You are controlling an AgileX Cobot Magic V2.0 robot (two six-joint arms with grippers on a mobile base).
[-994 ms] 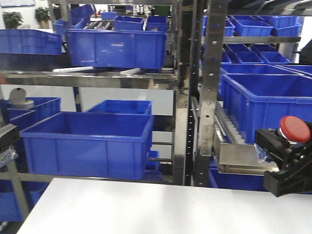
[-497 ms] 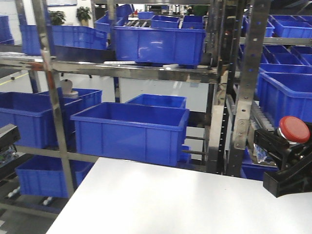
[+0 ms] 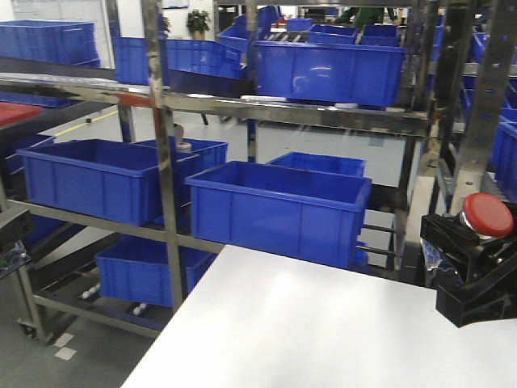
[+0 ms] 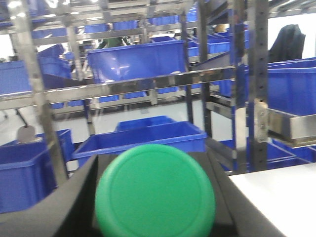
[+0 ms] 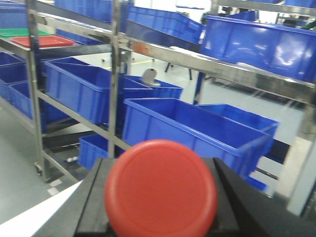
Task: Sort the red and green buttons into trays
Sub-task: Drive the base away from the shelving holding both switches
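End effectors (image 3: 472,252) (image 3: 12,229) clamped on red button (image 3: 487,214), green button (image 4: 155,192)

Red button (image 5: 161,186), green button (image 4: 155,191), blue crates (image 3: 279,210)

Bright, even light falls from overhead, and the shadows are faint and soft. In the front view the white worktop (image 3: 323,323) is nearly washed out and shows no texture. Streaks of glare run down the steel rack upright (image 3: 166,162), and pale highlights sit on the glossy blue crate (image 4: 138,59) on the shelf. Both wrist views are soft throughout (the racks behind look slightly smeared). The green button cap (image 4: 155,190) and the red button cap (image 5: 160,187) sit so near their lenses that their rims blur. The left wrist view's top right corner blows out to white.
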